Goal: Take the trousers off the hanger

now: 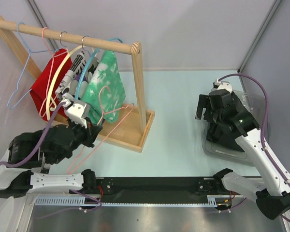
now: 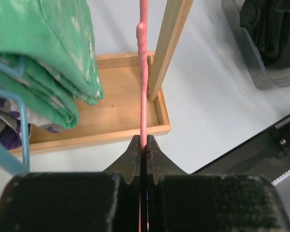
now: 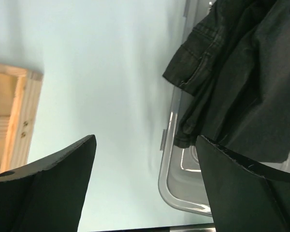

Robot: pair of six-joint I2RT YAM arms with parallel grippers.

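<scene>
The black trousers (image 1: 221, 131) lie bunched in a clear plastic bin (image 1: 228, 154) at the right; they also show in the right wrist view (image 3: 241, 72). An empty pink wire hanger (image 1: 112, 124) slants off the wooden rack's base toward the near left. My left gripper (image 1: 89, 129) is shut on its wire, and in the left wrist view the pink hanger (image 2: 143, 72) runs straight up from the closed left gripper (image 2: 145, 141). My right gripper (image 1: 209, 107) is open and empty above the bin's left edge, as the right wrist view (image 3: 145, 179) shows.
A wooden rack (image 1: 139, 72) with a tray base (image 1: 135, 133) stands at the back left. On it hang a green garment (image 1: 108, 82), a red garment (image 1: 44, 89), a patterned one (image 1: 73, 72) and an empty blue hanger (image 1: 20, 72). The bin's rim (image 3: 173, 193) lies below my right fingers.
</scene>
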